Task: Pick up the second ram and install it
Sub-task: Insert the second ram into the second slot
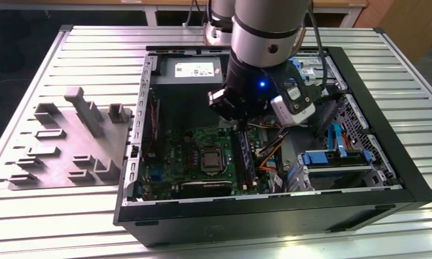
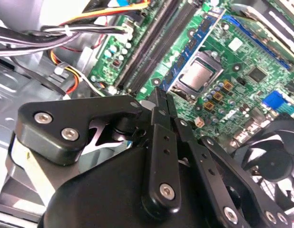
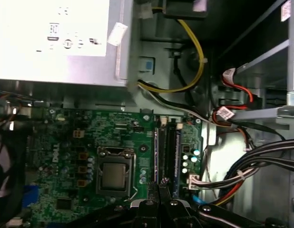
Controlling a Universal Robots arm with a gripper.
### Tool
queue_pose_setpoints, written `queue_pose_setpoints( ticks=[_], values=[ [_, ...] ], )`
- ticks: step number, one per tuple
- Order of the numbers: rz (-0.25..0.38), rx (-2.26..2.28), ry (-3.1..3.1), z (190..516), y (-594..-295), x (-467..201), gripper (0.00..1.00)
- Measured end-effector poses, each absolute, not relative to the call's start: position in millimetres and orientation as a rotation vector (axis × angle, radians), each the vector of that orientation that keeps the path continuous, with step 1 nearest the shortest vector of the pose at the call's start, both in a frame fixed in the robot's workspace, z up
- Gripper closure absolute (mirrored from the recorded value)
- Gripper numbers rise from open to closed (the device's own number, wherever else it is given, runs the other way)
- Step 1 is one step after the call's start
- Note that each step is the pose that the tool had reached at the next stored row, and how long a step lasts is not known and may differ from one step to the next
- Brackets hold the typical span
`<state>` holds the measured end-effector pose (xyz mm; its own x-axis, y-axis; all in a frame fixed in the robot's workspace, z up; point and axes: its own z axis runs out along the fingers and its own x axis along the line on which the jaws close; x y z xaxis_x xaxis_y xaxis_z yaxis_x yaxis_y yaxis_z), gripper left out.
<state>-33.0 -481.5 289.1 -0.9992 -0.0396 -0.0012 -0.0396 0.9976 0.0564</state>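
Centrally, the open computer case (image 1: 273, 218) holds a green motherboard (image 1: 178, 154), a grey power supply (image 1: 192, 69) and bundled cables (image 3: 261, 154). The gripper (image 2: 159, 96) reaches into the case, its fingers closed on the ram near one end. The ram (image 1: 247, 161) is held on edge above the motherboard, in the fingertips (image 3: 156, 194). Its long axis runs along the slots, one end toward the power supply. Contact between fingers and ram can be seen.
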Motion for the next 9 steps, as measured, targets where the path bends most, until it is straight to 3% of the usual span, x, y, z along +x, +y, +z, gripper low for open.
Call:
queue_pose_setpoints(
  ticks=[9],
  values=[
    [0.089, -0.061, 3.14, 278.7, -481.5, -27.3, 0.88]
  ],
)
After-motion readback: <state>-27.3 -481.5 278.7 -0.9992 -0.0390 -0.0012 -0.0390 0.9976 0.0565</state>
